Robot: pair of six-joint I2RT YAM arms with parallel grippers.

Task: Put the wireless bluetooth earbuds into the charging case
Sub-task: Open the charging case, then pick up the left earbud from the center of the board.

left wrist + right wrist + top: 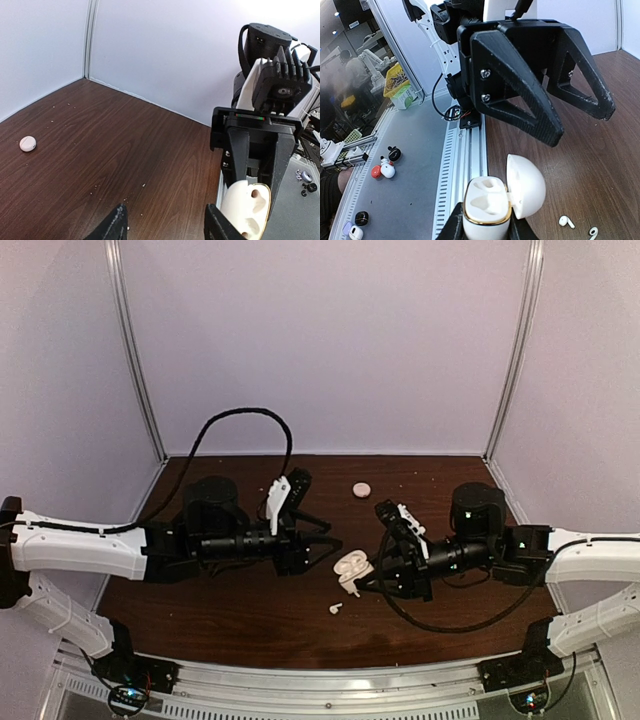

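From above, the left arm's fingers are hanging spread apart over the dark wooden worktop, gripping nothing. Facing them, the right arm's fingers are clamping the charging case, which is held up above the middle of the worktop with its lid open. One of the earbuds is lying on the wood just in front of the case, apart from it. A second small white piece is showing right under the case, too small to identify here. A pale round disc is resting well behind, toward the back wall.

In the left wrist view, the left arm's fingers are standing wide apart with bare wood between them. Across from them, the right arm's fingers are pointing nearly level and pinching the case at their tips. The disc is lying far off to the left.

In the right wrist view, the right arm's fingers are squeezing the case from both sides. Its lid is tilting open to the right, and both sockets are showing bare. The two earbuds are lying side by side on the worktop, right of the case. The left arm's fingers are looming above, parted.
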